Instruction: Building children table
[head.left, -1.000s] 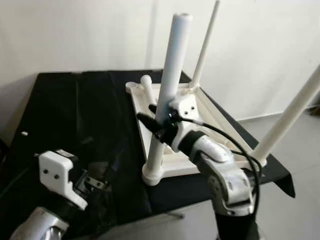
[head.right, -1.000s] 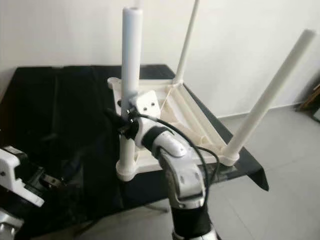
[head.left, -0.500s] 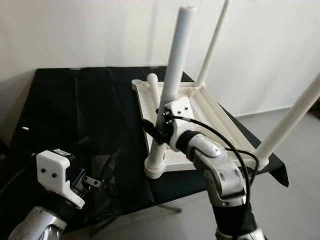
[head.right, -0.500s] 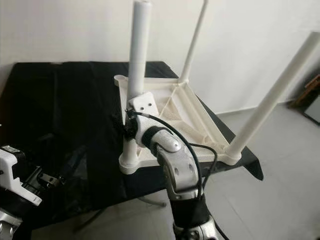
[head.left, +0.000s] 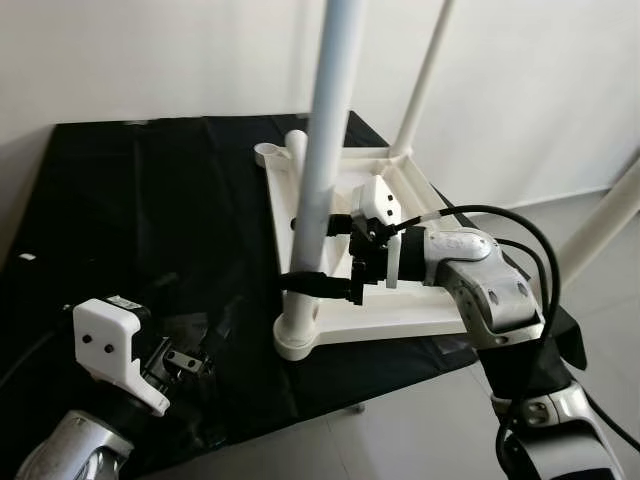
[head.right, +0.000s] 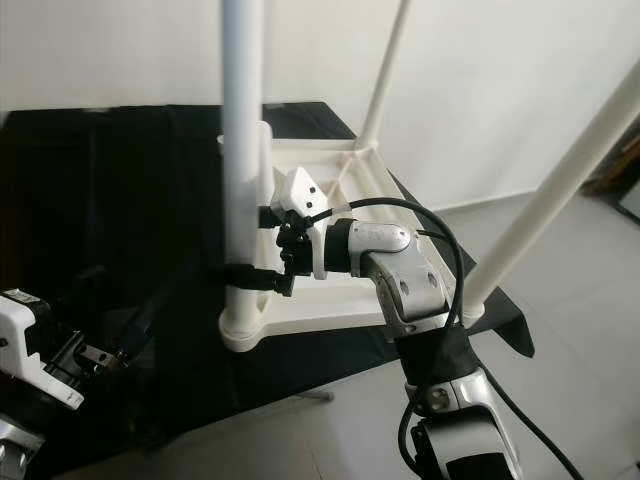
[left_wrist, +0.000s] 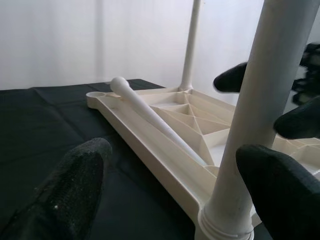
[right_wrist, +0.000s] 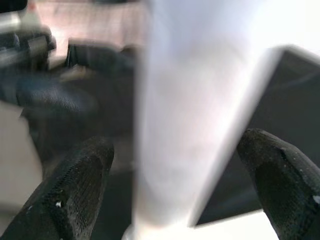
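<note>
Left eye view: an upturned white children's table top (head.left: 405, 300) lies on a black cloth (head.left: 150, 220) covering a table, with white legs standing up from its corners. The right gripper (head.left: 318, 253) reaches sideways to the near-corner leg (head.left: 322, 170), its two black fingers one above the other and spread on either side of the pole rather than pinched on it; the leg's socket (head.left: 296, 340) sits just below the lower finger. A loose leg (head.left: 296, 150) lies on the top beyond the gripper, and another upright leg (head.left: 425, 75) rises from the far corner behind it. The left gripper (head.left: 185, 362) hovers well above the cloth, well apart from the table top, on the near side. Right eye view: same scene, the right gripper (head.right: 262, 247) beside the near leg, a third upright leg (head.right: 560, 180) off to its right. Left wrist view: the left gripper (left_wrist: 175, 200) has its fingers (left_wrist: 70, 195) wide apart and holding nothing; ahead between them are the ribbed underside of the top and the near leg rising from its socket, with the right gripper's black fingertips (left_wrist: 235, 77) straddling that leg. Right wrist view: blurred; the right gripper (right_wrist: 185, 185) has the pale leg (right_wrist: 195, 110) filling the gap between its spread fingers (right_wrist: 75, 185); whether they touch it I cannot tell
</note>
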